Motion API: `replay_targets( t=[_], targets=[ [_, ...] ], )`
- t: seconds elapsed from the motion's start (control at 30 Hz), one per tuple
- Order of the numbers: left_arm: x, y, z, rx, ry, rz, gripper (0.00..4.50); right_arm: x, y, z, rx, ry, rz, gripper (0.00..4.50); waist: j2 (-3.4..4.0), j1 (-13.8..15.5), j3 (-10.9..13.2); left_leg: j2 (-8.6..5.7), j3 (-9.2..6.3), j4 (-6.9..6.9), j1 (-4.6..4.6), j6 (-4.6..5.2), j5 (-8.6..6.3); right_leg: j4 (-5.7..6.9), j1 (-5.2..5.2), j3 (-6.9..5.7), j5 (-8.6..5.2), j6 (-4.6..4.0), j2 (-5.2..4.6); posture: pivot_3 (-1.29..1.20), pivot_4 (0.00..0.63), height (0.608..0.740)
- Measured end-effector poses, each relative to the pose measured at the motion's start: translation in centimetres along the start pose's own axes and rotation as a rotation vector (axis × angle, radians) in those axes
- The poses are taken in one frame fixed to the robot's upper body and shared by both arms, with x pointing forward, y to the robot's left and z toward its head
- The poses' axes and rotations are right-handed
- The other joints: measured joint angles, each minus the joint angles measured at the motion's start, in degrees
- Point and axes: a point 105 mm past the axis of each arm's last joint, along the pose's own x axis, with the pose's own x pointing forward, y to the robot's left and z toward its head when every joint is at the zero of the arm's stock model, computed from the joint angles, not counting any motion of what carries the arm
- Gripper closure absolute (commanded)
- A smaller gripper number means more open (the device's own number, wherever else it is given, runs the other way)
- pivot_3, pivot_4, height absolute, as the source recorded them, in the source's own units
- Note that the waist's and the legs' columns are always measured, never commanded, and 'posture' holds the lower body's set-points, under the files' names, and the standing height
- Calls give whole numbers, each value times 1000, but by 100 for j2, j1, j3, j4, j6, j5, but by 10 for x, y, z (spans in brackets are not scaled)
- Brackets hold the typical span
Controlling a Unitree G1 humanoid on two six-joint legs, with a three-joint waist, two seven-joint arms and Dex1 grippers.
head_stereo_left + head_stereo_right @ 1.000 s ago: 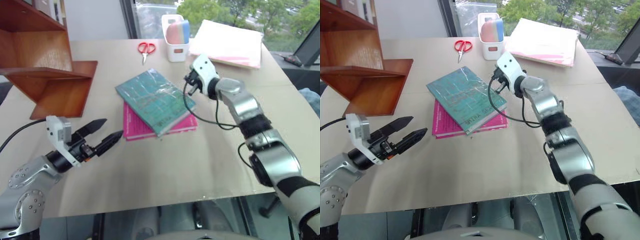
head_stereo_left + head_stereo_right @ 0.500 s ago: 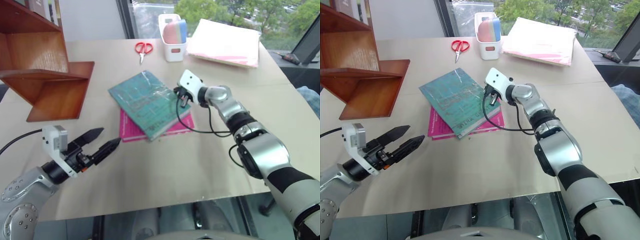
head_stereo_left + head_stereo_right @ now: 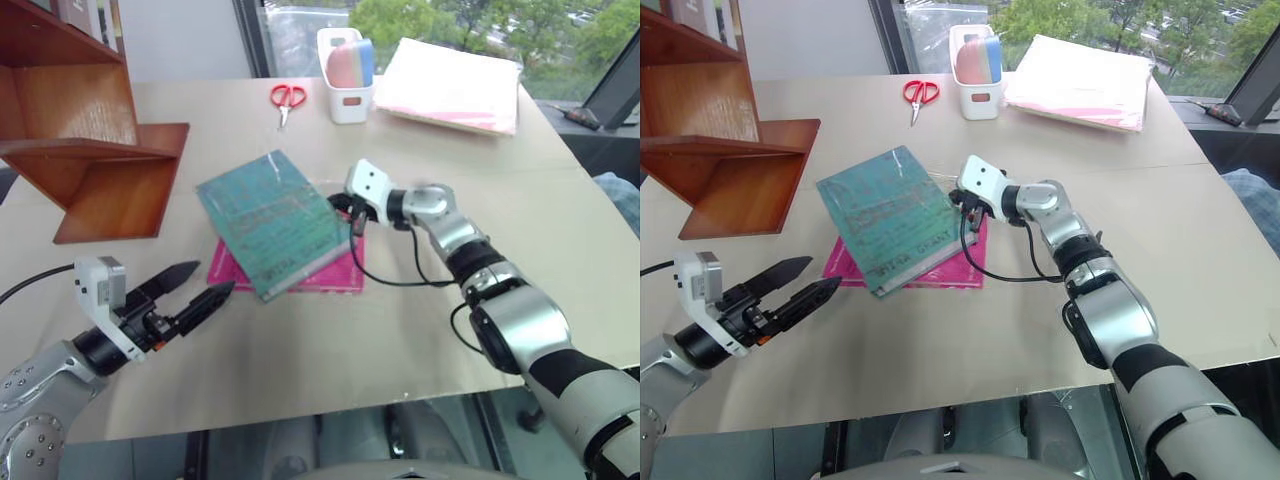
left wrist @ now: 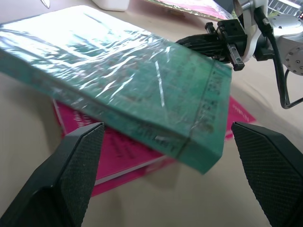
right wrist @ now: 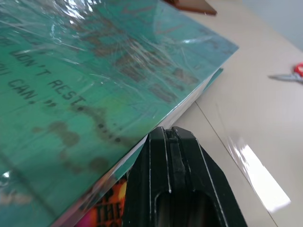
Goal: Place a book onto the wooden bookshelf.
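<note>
Right hand [image 3: 962, 205]: closed, pressed against the book [image 3: 885, 217] edge (not gripping it).
Left hand [image 3: 800, 286]: open.
Risk: the book slips off the pink book [image 3: 955, 262].

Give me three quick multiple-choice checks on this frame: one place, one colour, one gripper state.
1. Where does the book lie?
A. on the pink book
B. on the wooden bookshelf
C. in the white holder

2. What colour are the scissors' handles?
A. blue
B. red
C. black

3. How is the right gripper?
A. wide open
B. shut on the scissors
C. shut, at the book's edge

Answers: 1 A, the teal cover overlaps the pink book on the table, away from the wooden bookshelf. 2 B, the scissors show red loops. 3 C, the right gripper has its fingers together beside the cover.
</note>
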Motion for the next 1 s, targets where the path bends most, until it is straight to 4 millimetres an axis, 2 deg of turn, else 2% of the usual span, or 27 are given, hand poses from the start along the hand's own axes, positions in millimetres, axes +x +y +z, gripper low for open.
replay_targets(
  t=[0.13, 0.27, 0.37, 0.47, 0.6, 0.77, 1.0],
  targets=[
    [-1, 0, 1, 15, 7, -6, 0, -1, -5, 1, 6, 7, -40, 4458, 0, 4, 0, 0, 0, 1, 0, 0, 0, 0, 1, 0, 0, 0, 0, 0, 150, 740],
    [-1, 1, 2, 31, 7, -9, 0, -9, -22, -2, 27, 41, -109, 4458, 0, 6, 0, 0, 0, 1, 0, 0, 0, 0, 0, 0, 0, 0, 0, 0, 150, 740],
    [-1, 1, 4, 36, 1, -15, 0, -10, -22, -2, 24, 51, -96, 4458, 0, -3, 0, 0, 0, 1, 0, 0, 0, 0, 0, 1, 0, 0, 0, 0, 150, 740],
    [-1, 2, 4, 33, 3, -13, 0, -6, -13, -4, 2, 68, -51, 4458, 0, -10, 0, 0, 1, 0, 1, -1, 0, 0, 0, 1, 0, 0, 1, 0, 150, 740],
    [-4, 5, 5, 39, 9, -9, 0, 2, 14, -2, 24, 6, 71, 4458, 1, -2, 1, 0, 0, 1, -1, -1, 0, 0, 0, 0, 0, 0, 0, 0, 150, 740],
    [-10, 7, 4, 36, 16, 2, 0, 1, 18, 13, -15, -47, 123, 4458, 1, 2, 1, 0, -3, 2, 2, -1, 0, 1, 2, -5, 0, 0, 0, 0, 150, 740],
    [-15, 9, 1, 25, 25, 10, 0, -1, 34, 14, -8, -85, 193, 4458, 1, 3, 0, 1, -3, 2, 1, -1, -1, 0, 3, -5, 0, 0, 0, 0, 150, 740]
  ],
)
